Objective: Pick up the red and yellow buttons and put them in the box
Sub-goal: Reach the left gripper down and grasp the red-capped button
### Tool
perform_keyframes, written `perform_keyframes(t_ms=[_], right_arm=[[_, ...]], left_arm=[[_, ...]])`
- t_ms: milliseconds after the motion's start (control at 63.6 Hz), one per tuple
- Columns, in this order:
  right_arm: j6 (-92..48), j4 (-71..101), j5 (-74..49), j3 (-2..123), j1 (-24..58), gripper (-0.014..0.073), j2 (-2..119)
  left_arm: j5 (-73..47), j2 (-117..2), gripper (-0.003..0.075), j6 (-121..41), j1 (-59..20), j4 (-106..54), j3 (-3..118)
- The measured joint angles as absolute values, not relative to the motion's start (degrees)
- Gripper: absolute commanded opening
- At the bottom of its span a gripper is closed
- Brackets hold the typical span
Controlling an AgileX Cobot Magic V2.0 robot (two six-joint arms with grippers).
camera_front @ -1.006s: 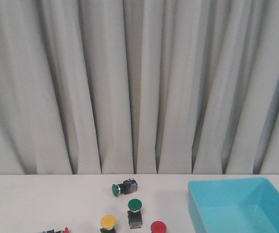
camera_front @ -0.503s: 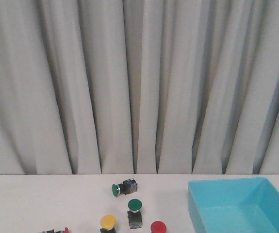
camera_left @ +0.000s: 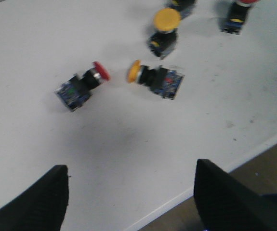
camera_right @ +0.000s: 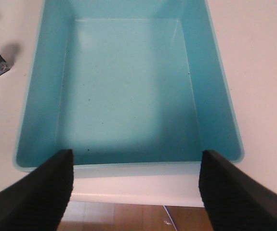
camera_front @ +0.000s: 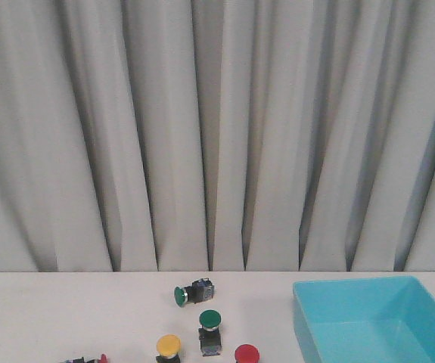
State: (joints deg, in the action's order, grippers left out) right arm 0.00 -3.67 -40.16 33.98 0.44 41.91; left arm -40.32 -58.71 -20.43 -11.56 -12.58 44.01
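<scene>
- Left gripper (camera_left: 131,202), fingers spread apart, faces a tipped red button (camera_left: 80,85) and a tipped yellow button (camera_left: 156,78), caps toward each other.
- Right gripper (camera_right: 136,190), also spread and empty, hovers over the box (camera_right: 42,86), so the left arm is nearer.

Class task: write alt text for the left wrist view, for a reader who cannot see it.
Two buttons lie on their sides on a white table, a red button and a yellow button, caps facing each other. Another yellow button stands upright beyond them. The open left gripper hovers above, holding nothing.
</scene>
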Motion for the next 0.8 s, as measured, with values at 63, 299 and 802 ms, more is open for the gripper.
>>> perform_keyframes(t_ms=[63,299,802], right_arm=[[0.0,-3.7,-40.2,34.0,0.4,0.0540,41.9],[0.0,-3.7,-40.2,34.0,0.4,0.0538,41.9],[0.0,-3.6,-40.2,34.0,0.4,0.0538,41.9]], left_arm=[[-40.7,-61.9,0.0523,-23.0,-15.0,-13.7,45.7],[-40.9,-72.7,0.0525,-26.9,-24.3,-13.5,54.0],[-41.7,-99.0,0.0525,-33.6,-35.0,-12.9,80.4]])
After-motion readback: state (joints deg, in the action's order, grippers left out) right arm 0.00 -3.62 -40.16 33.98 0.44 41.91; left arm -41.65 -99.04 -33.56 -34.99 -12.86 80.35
